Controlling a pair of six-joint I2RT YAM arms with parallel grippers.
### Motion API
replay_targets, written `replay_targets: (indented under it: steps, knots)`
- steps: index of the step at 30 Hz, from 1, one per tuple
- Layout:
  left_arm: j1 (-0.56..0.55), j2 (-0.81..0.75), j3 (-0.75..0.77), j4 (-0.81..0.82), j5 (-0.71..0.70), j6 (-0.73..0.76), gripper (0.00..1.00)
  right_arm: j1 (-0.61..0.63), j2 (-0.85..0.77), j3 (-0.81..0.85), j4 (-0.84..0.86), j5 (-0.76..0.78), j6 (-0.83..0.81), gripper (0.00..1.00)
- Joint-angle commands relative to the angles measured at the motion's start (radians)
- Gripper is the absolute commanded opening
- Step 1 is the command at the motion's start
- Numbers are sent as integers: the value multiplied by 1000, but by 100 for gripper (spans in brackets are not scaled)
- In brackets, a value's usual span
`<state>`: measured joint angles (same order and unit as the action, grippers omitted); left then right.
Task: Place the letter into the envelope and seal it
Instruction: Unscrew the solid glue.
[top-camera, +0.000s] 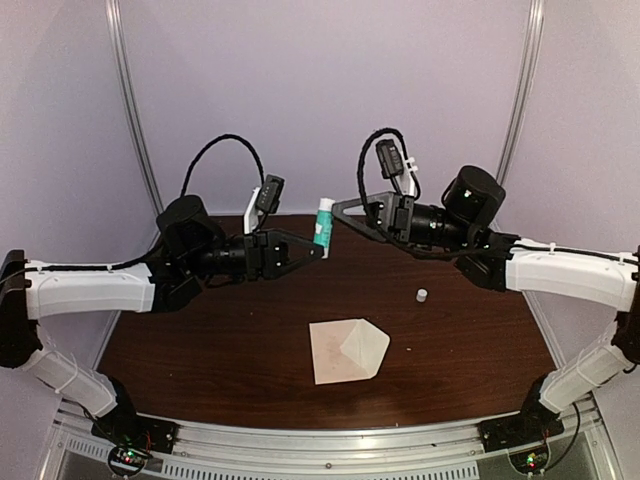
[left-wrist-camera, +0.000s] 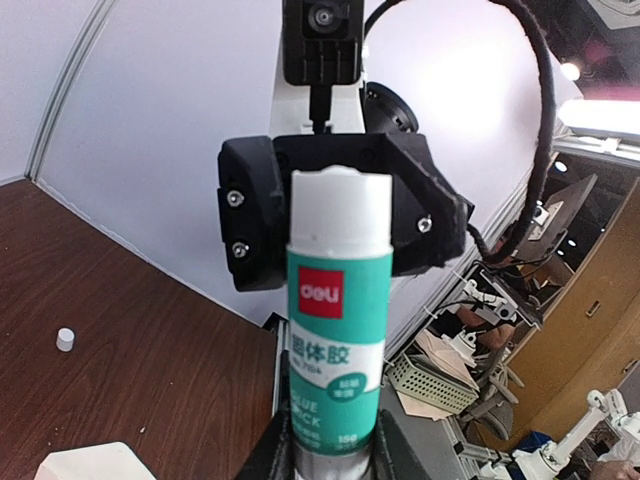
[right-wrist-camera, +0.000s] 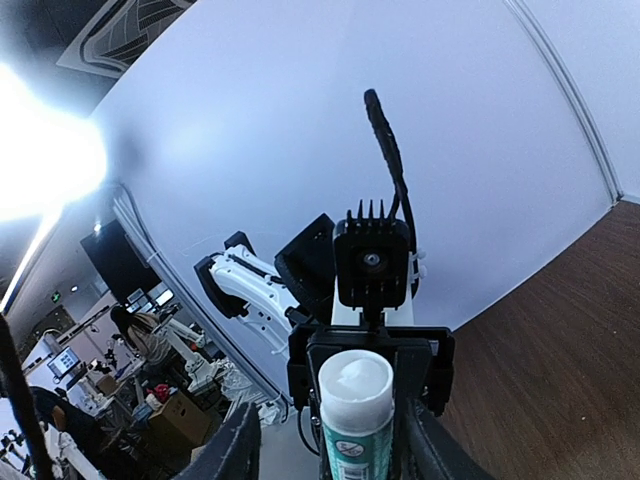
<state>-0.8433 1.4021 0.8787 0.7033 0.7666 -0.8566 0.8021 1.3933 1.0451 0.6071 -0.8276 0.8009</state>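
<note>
The envelope (top-camera: 348, 350) lies flat on the brown table (top-camera: 200, 350), pale beige, with its pointed flap folded toward the right. The letter is hidden from view. Above the table's far middle, my left gripper (top-camera: 320, 250) (left-wrist-camera: 330, 462) is shut on the lower end of an upright green and white glue stick (top-camera: 324, 222) (left-wrist-camera: 338, 330). The stick has no cap and white glue shows at its top (right-wrist-camera: 355, 385). My right gripper (top-camera: 336, 210) (right-wrist-camera: 335, 455) faces it from the right, open, its fingers (right-wrist-camera: 238, 450) standing on both sides of the stick's top end without pressing it.
A small white cap (top-camera: 421, 295) (left-wrist-camera: 65, 339) stands on the table to the right of centre, beyond the envelope. White walls and metal posts (top-camera: 135, 120) close the back. Both arms hover high over the far half.
</note>
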Motion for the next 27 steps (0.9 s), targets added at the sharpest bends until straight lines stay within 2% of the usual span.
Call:
replay_targets:
  steps: [1,4,6,13,17,19,27]
  knots:
    - [8,-24,2,37,26,-12,7,18,44,53,82,-103,45,46]
    - [6,-24,6,39,22,-11,7,28,56,57,91,-130,43,45]
    - [6,-20,8,40,24,-9,7,35,64,56,103,-139,40,40]
    - [6,-16,9,13,24,-4,7,41,70,39,138,-94,64,8]
    - [6,-15,16,-51,-26,40,8,42,63,51,76,-48,46,3]
    - [6,-17,23,-114,-81,80,8,42,60,70,-21,-9,-2,0]
    - [6,-32,35,-334,-375,224,7,44,69,153,-375,208,-179,0]
